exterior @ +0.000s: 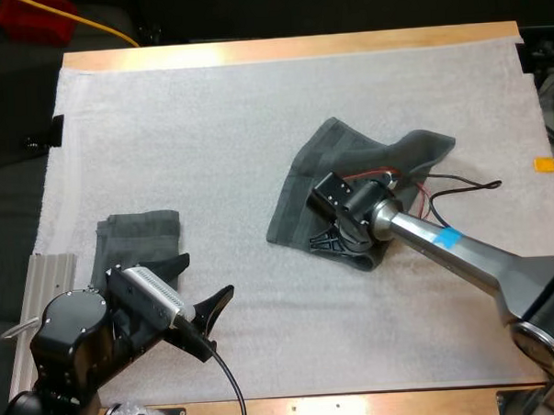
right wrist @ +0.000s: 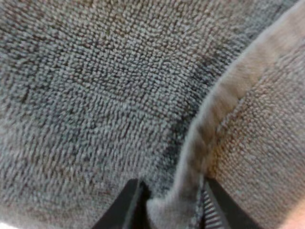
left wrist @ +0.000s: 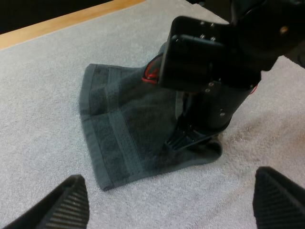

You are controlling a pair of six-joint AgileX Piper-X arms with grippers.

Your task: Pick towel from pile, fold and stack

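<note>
High view: a loosely spread towel (exterior: 349, 163) of dark grey-green terry cloth lies right of centre on the white cloth, which covers the wooden table (exterior: 288, 47). The right gripper (exterior: 343, 246) points down onto this towel's near edge, just right of the frame's middle. At the lower left, a small folded towel (exterior: 140, 234) of the same cloth lies flat near the white cloth's left edge. The left gripper (exterior: 202, 280) hangs just beside it, its jaws wide apart and holding nothing.

Left wrist view: the left gripper (left wrist: 169, 174) stands wide open over bare white cloth, facing the spread towel (left wrist: 119, 129). The right gripper (left wrist: 190, 140) stands on that towel's edge.

Right wrist view: the right gripper (right wrist: 171, 205) pinches a raised fold of the spread towel (right wrist: 95, 95) between its black fingers (right wrist: 126, 207), which press on it from both sides.
</note>
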